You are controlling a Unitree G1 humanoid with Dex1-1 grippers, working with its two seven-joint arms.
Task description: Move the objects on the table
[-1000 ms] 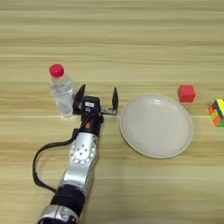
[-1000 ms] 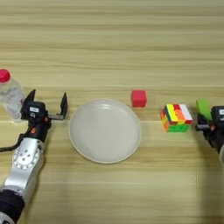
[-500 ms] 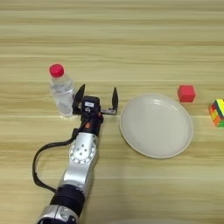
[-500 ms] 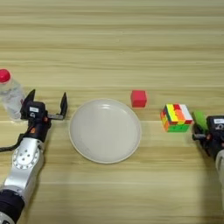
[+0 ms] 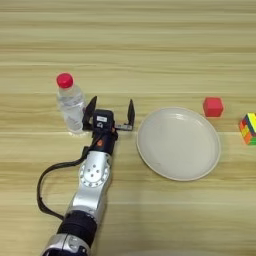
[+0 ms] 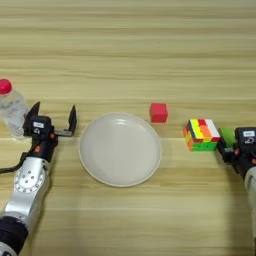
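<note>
In the left eye view we count 1 bottle (image 5: pixel 71 104), 1 plate (image 5: pixel 178 143), 1 red cube (image 5: pixel 213 106) and 1 multicoloured block (image 5: pixel 248 128), all on the wooden tabletop (image 5: pixel 128 45). The bottle stands upright at the left, red cap on top. Our left gripper (image 5: pixel 110 111) sits just right of it, between bottle and plate, with its jaws spread wide and nothing between them; the left finger is just beside the bottle's base, and we cannot tell if it touches. The red cube lies past the plate's upper right rim, apart from it. The multicoloured block is cut off by the right edge. The right gripper does not show here.

In the right eye view we again count 1 plate (image 6: pixel 120 148), 1 red cube (image 6: pixel 158 112) and 1 bottle (image 6: pixel 12 111), the bottle partly cut by the left edge. The multicoloured block (image 6: pixel 201 134) shows whole, striped red, yellow, green and orange. Just right of it lies 1 green block (image 6: pixel 227 136), partly hidden behind our right gripper (image 6: pixel 240 148). That gripper sits at the right edge, against the green block; we cannot tell how its jaws stand.
</note>
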